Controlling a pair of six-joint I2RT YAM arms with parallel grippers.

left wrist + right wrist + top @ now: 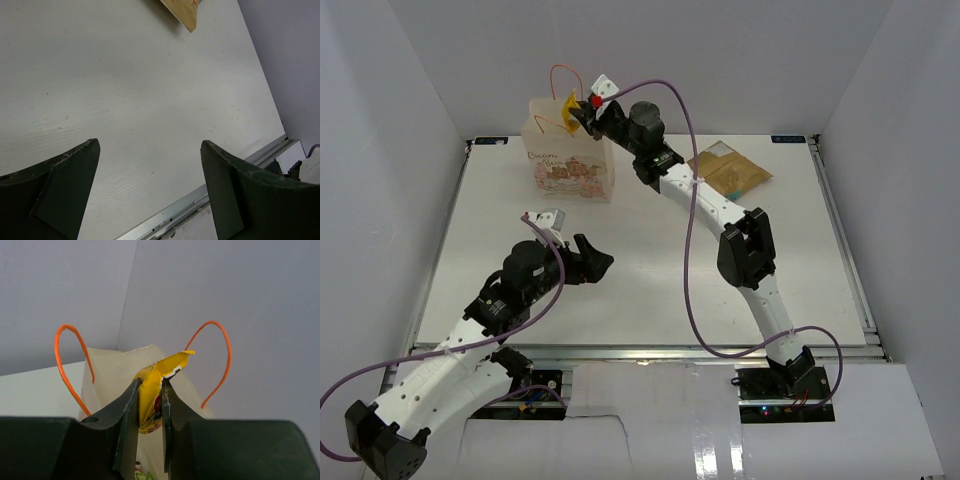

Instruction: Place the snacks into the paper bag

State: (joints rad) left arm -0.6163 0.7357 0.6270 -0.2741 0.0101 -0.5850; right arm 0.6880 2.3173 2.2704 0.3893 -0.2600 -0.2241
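Right claw (150,386): clamped on yellow M&M's packet (171,365), over open mouth of paper bag (111,371). Left claw (149,147): jaws wide apart above bare desk (150,75).

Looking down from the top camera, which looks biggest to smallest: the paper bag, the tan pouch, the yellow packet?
1. paper bag: largest.
2. tan pouch: a little smaller, though the right arm covers its edge, so the gap is unsure.
3. yellow packet: clearly smallest; only a bit shows at the bag's mouth.
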